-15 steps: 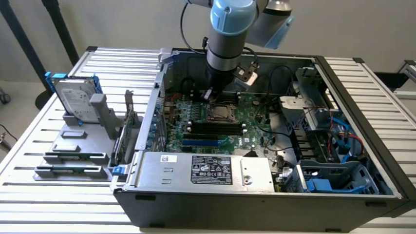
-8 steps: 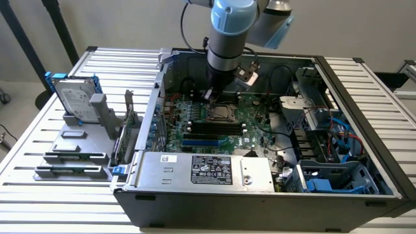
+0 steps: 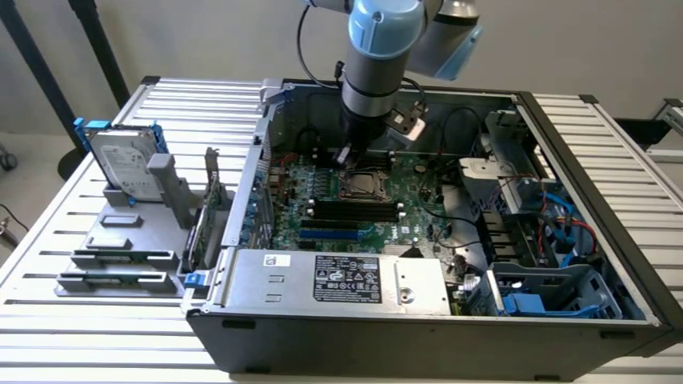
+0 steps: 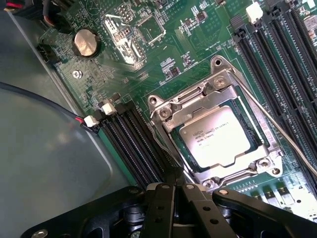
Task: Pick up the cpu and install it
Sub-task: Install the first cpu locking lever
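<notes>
A: Where's the cpu (image 4: 222,135)?

B: I see it sitting in the socket (image 4: 218,136) on the motherboard (image 4: 188,44), silver top up, printed text readable. The metal socket frame surrounds it on all sides. A thin wire lever (image 4: 285,134) runs along one side of the frame.

A: And the hand (image 4: 174,196)?

B: Fingers pressed together, nothing between them. In my wrist view the black fingers (image 4: 166,208) sit just off one corner of the socket, close to the frame. They overlap the end of the dark memory slots (image 4: 131,144) beside the socket. I can't tell whether they touch the board.

A: Exterior view?

B: Arm (image 3: 379,56) comes straight down into the open PC case (image 3: 427,320). The hand (image 3: 347,156) is low over the board, just up from the socket (image 3: 369,182). Power supply (image 3: 341,280) lies along the near edge of the case. Blue drive bay parts (image 3: 529,304) are at the exterior view's right.

A: Anything outside the case?

B: On the worktop (image 3: 641,168), at the exterior view's left, a grey fixture (image 3: 123,248) holds a hard drive (image 3: 120,164) upright in a blue bracket. Expansion cards stand on edge between fixture and case. Coin cell (image 4: 85,41) on the board is well apart from the socket.
</notes>
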Controlling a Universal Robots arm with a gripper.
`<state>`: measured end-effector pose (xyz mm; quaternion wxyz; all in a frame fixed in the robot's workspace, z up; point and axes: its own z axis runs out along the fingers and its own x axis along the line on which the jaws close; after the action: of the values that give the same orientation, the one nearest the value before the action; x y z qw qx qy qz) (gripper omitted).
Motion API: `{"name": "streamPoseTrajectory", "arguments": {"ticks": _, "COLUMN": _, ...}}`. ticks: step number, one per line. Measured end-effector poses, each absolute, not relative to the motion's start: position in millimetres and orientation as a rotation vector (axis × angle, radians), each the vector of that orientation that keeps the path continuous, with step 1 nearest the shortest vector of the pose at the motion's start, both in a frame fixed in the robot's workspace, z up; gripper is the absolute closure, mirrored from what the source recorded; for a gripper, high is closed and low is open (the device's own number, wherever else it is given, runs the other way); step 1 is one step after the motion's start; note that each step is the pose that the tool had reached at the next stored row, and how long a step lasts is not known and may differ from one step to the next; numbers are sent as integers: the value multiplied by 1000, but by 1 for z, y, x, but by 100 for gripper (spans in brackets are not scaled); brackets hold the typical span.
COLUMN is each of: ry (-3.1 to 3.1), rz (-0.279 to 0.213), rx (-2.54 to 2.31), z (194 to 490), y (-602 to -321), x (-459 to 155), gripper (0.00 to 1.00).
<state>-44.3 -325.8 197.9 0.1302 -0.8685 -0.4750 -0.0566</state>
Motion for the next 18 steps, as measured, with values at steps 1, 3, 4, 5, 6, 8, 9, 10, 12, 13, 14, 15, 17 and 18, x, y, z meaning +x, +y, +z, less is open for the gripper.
{"name": "streamPoseTrajectory", "arguments": {"ticks": 1, "ry": -1381, "rz": -165, "rx": -2522, "z": 198, "y": -326, "x": -44, "gripper": 89}}
{"name": "streamPoseTrajectory", "arguments": {"ticks": 3, "ry": -1383, "rz": -164, "rx": -2521, "z": 198, "y": -326, "x": -44, "gripper": 89}}
{"name": "streamPoseTrajectory", "arguments": {"ticks": 4, "ry": -1384, "rz": -164, "rx": -2521, "z": 198, "y": -327, "x": -43, "gripper": 89}}
{"name": "streamPoseTrajectory", "arguments": {"ticks": 5, "ry": -1385, "rz": -164, "rx": -2520, "z": 198, "y": -327, "x": -43, "gripper": 89}}
{"name": "streamPoseTrajectory", "arguments": {"ticks": 6, "ry": -1386, "rz": -164, "rx": -2519, "z": 198, "y": -327, "x": -43, "gripper": 89}}
{"name": "streamPoseTrajectory", "arguments": {"ticks": 8, "ry": -1389, "rz": -163, "rx": -2517, "z": 197, "y": -328, "x": -42, "gripper": 89}}
{"name": "streamPoseTrajectory", "arguments": {"ticks": 9, "ry": -1391, "rz": -163, "rx": -2517, "z": 197, "y": -328, "x": -42, "gripper": 89}}
{"name": "streamPoseTrajectory", "arguments": {"ticks": 10, "ry": -1393, "rz": -162, "rx": -2516, "z": 197, "y": -328, "x": -42, "gripper": 89}}
{"name": "streamPoseTrajectory", "arguments": {"ticks": 12, "ry": -1397, "rz": -162, "rx": -2513, "z": 197, "y": -329, "x": -41, "gripper": 89}}
{"name": "streamPoseTrajectory", "arguments": {"ticks": 13, "ry": -1399, "rz": -161, "rx": -2512, "z": 197, "y": -329, "x": -40, "gripper": 89}}
{"name": "streamPoseTrajectory", "arguments": {"ticks": 14, "ry": -1401, "rz": -161, "rx": -2511, "z": 197, "y": -329, "x": -39, "gripper": 89}}
{"name": "streamPoseTrajectory", "arguments": {"ticks": 15, "ry": -1403, "rz": -161, "rx": -2509, "z": 197, "y": -329, "x": -39, "gripper": 89}}
{"name": "streamPoseTrajectory", "arguments": {"ticks": 17, "ry": -1407, "rz": -160, "rx": -2507, "z": 197, "y": -330, "x": -37, "gripper": 89}}
{"name": "streamPoseTrajectory", "arguments": {"ticks": 18, "ry": -1409, "rz": -160, "rx": -2506, "z": 197, "y": -330, "x": -36, "gripper": 89}}
